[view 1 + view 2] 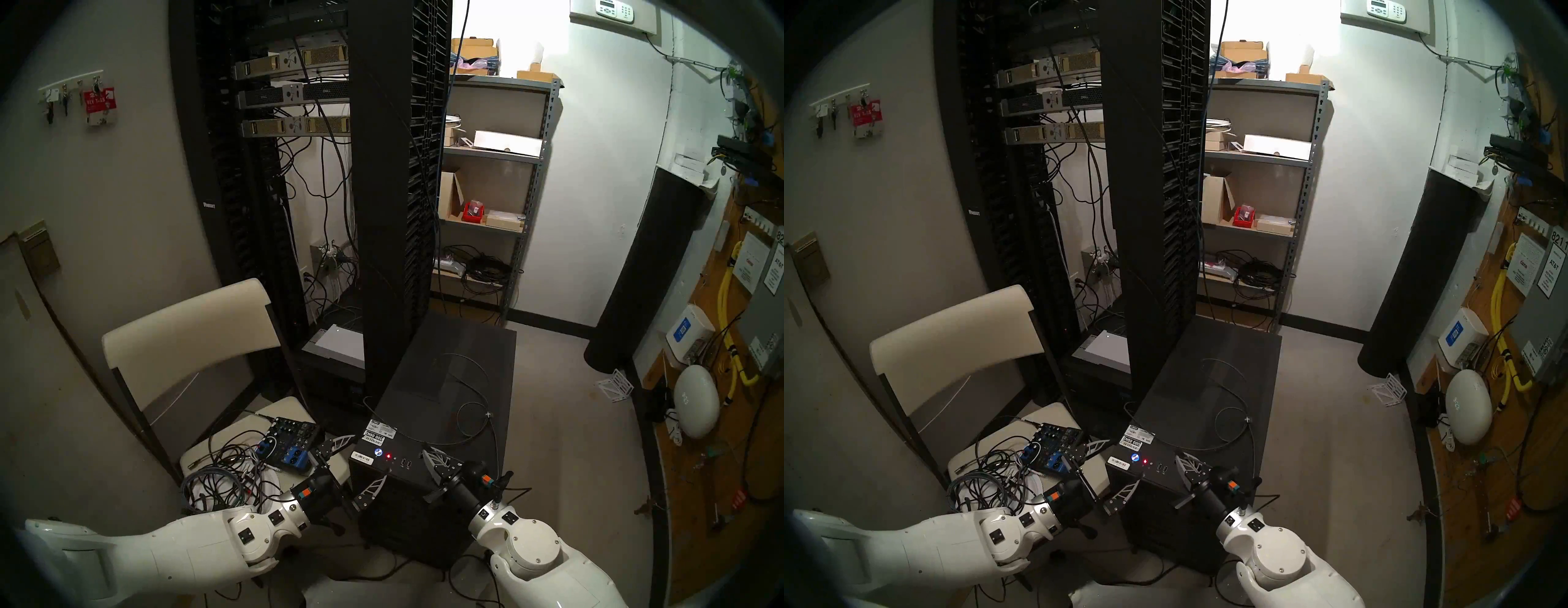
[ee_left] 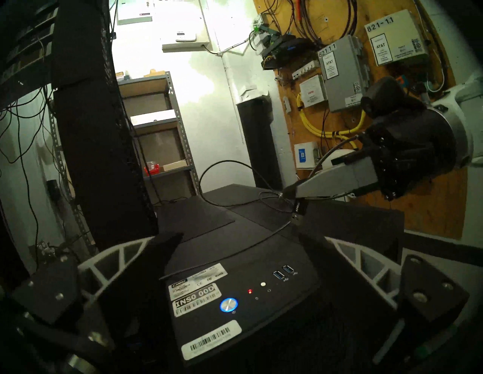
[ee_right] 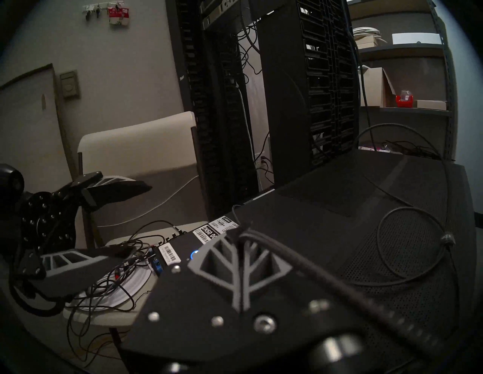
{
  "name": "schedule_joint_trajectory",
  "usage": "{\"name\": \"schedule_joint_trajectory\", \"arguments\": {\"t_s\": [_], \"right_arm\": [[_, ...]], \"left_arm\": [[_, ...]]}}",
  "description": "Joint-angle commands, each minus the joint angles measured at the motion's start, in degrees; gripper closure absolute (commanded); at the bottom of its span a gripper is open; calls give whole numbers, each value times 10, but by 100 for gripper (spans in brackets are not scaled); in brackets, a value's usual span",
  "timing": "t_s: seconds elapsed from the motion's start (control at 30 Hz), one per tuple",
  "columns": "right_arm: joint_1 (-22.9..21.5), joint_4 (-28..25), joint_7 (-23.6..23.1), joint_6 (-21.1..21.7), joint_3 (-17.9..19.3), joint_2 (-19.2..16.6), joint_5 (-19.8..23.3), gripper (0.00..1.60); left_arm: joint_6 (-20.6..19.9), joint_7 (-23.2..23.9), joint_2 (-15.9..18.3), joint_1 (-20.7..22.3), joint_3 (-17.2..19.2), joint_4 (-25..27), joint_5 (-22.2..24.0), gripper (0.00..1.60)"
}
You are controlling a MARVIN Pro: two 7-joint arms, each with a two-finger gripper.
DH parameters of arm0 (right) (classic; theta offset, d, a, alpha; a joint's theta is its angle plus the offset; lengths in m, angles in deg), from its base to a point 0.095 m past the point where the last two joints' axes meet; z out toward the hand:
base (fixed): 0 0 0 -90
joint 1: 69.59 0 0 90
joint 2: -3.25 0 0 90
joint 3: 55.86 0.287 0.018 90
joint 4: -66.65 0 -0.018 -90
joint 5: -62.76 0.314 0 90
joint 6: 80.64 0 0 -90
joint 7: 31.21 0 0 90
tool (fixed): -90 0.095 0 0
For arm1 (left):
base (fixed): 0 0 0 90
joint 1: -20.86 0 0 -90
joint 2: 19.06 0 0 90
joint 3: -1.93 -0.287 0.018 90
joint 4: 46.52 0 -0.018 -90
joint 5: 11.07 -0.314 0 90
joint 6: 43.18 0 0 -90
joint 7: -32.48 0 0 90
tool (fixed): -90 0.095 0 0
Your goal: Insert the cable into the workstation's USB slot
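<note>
The workstation (image 1: 445, 382) is a black tower with white barcode stickers, a blue-lit button (image 2: 229, 304), a red LED (image 2: 250, 291) and two blue USB slots (image 2: 283, 271) near its front edge. The thin dark cable (image 1: 475, 407) loops over its top. My right gripper (image 2: 300, 192) is shut on the cable's black plug (image 2: 300, 207), whose metal tip points down, above the top panel and behind the slots, apart from them. My left gripper (image 1: 370, 456) is open and straddles the case's front left corner without holding anything.
A white chair (image 1: 191, 339) on the left carries a blue audio mixer (image 1: 288, 441) and a heap of cords (image 1: 225, 471). The tall black server rack (image 1: 382, 191) rises just behind the tower. A metal shelf (image 1: 488, 220) and a black cylinder (image 1: 649, 271) stand further back.
</note>
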Motion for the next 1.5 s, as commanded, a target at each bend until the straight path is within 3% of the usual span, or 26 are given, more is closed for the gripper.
{"name": "schedule_joint_trajectory", "arguments": {"t_s": [0.0, 0.17, 0.2, 0.63, 0.7, 0.83, 0.97, 1.03, 1.1, 1.13, 1.2, 1.47], "right_arm": [[8, -30, 1, 4, 1, 2, 7, 160], [6, -30, 5, -3, 6, 5, 2, 160], [6, -31, 3, -8, 7, 4, 0, 160], [10, -35, 0, -10, 8, 3, 5, 160], [11, -35, -2, -11, 8, 3, 5, 160], [10, -35, -9, -9, 6, 2, 6, 160], [9, -33, -12, -8, 3, 4, 5, 160], [8, -33, -14, -7, 2, 4, 5, 160], [8, -32, -15, -5, 0, 5, 4, 160], [8, -32, -14, -5, -1, 5, 3, 160], [7, -31, -15, -5, -2, 5, 3, 160], [5, -29, -15, -3, -6, 6, 1, 160]], "left_arm": [[-20, -21, -30, 21, 3, 7, -58, 0], [-41, -37, -36, 12, -1, 20, -89, 0], [-62, -56, -42, 9, 1, 22, -114, 0], [-91, -63, -54, 12, -6, 16, -144, 0], [-93, -65, -57, 11, -7, 13, -150, 16], [-99, -71, -63, 9, -8, 12, -152, 9], [-106, -79, -74, 9, -6, 5, -152, 15], [-106, -79, -75, 11, -6, 3, -153, 21], [-109, -82, -81, 13, -4, -1, -152, 40], [-110, -83, -81, 13, -4, 0, -152, 67], [-113, -86, -82, 12, -3, 0, -153, 93], [-114, -93, -86, 11, -2, -2, -153, 95]]}}
